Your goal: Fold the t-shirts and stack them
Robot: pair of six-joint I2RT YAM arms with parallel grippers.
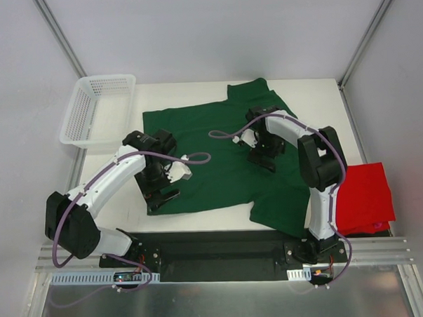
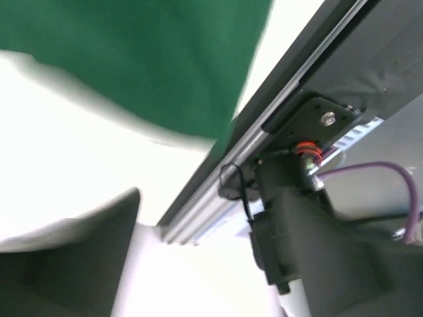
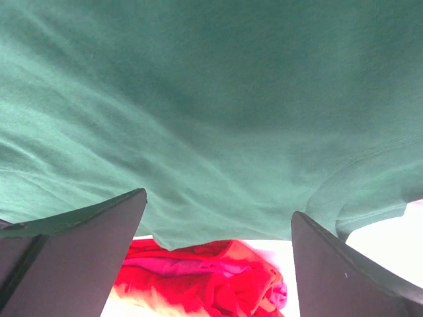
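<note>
Room: plain pale grey walls (image 1: 206, 32) around a white table (image 1: 314, 98), matte and smooth.
Top view, basket: white plastic mesh basket (image 1: 97, 111), rectangular, at the far left corner of the table.
Top view, green t-shirt (image 1: 218, 151): dark forest green, soft cotton, spread mostly flat across the middle of the table. One sleeve points to the far side and another flops toward my right base.
Top view, red t-shirt (image 1: 364, 197): bright red and lumpy, off at the right edge beside my right arm, well apart from the basket.
Top view, my arms: white shells with black joints, and a purple cable (image 1: 197, 159) looping off each.
Top view, left pincer (image 1: 160, 196): raised over the green t-shirt's near left edge.
Top view, right pincer (image 1: 262, 158): over the right side of the green t-shirt.
Left wrist: a blurry green cloth edge (image 2: 145, 59) over glossy white table, then a ribbed aluminium rail (image 2: 218, 191) and a black bracket (image 2: 324, 119) with a silver screw.
Left pincer state: released, dark fingers (image 2: 66, 264) apart with only table between them.
Right wrist: soft rippled green cotton (image 3: 211, 112) fills the frame, with bunched red cloth (image 3: 198, 277) peeking out under its hem.
Right pincer state: released, matte black fingers (image 3: 73, 251) spread wide, nothing clamped.
</note>
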